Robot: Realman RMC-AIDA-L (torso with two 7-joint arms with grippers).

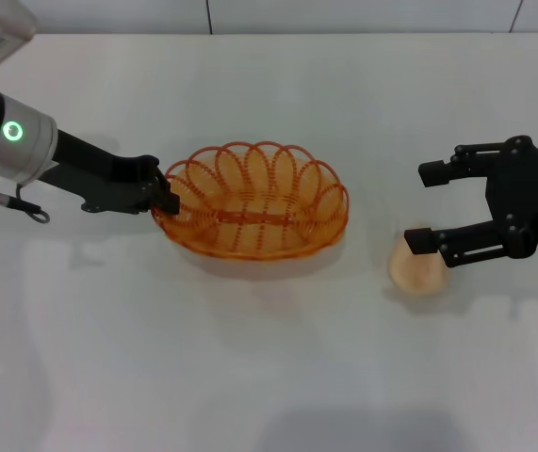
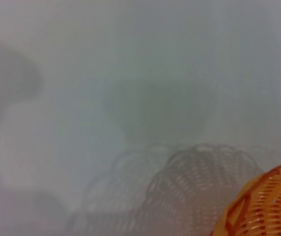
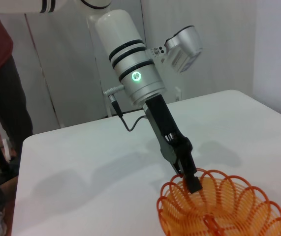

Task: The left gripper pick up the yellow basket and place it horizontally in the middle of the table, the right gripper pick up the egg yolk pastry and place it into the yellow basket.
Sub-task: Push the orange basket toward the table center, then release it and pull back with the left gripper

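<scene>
Gripping the left end of the yellow basket (image 1: 252, 212), the left gripper (image 1: 165, 198) has its black fingers clenched on the looped rim; from the right wrist view the same pinch shows plainly, the left gripper (image 3: 192, 181) reaching down from its silver-white arm segment with a green light and biting the far edge of the yellow basket (image 3: 226, 209). The basket sits lengthwise across the middle of the table (image 1: 269, 377), its long side running from the robot's left to its right, and whether its bottom rests fully on the surface I cannot tell. In the left wrist view only a corner of the yellow basket (image 2: 263, 206) is seen, with its scalloped shadow lying on the table beside it.

Off to the robot's right, well apart from the basket, the egg yolk pastry (image 1: 415, 270) lies on the table. The right gripper (image 1: 429, 207) hangs above it with its fingers spread wide and grasping nothing: the nearer finger (image 1: 424, 241) crosses over the top edge of the pastry as seen from the head camera, while the farther finger (image 1: 433, 172) stands clear beyond it. So the pastry lies under the nearer fingertip and slightly outside the gap, not squarely between the two. Whether that finger touches the pastry cannot be told.
</scene>
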